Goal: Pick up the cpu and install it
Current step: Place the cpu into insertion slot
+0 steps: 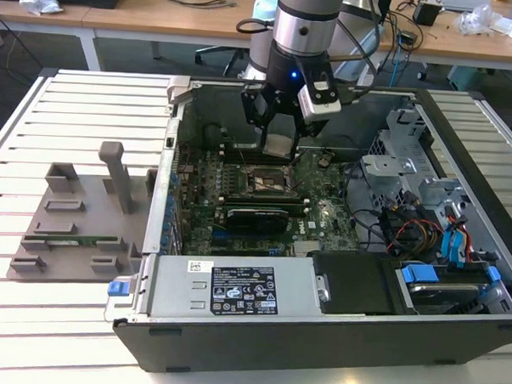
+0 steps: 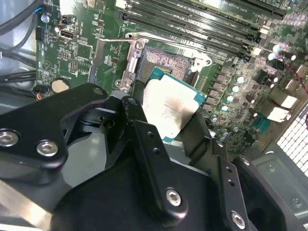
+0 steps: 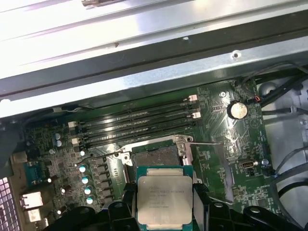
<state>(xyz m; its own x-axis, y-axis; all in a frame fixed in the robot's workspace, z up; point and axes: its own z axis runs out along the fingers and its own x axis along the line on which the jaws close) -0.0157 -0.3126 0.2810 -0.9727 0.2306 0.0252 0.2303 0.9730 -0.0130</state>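
Claw (image 1: 279, 143) clamped on cpu (image 3: 164, 199), poised above open socket (image 3: 155, 156) near middle of motherboard (image 1: 239, 195) inside computer case (image 1: 234, 297). Pickup done; cpu not yet seated, socket empty, install left.

Exterior view: the arm (image 1: 306, 16) is cut off at the top centre of the frame, and you can't tell the gap between the cpu (image 1: 278, 144) and the socket (image 1: 269, 182) below it. In both wrist views the jaws of the gripper (image 2: 166, 115) cover two opposite cpu edges, the cpu hides the near part of the socket, and the gripper body runs off the frame edge. The socket contacts are too small for you to judge.
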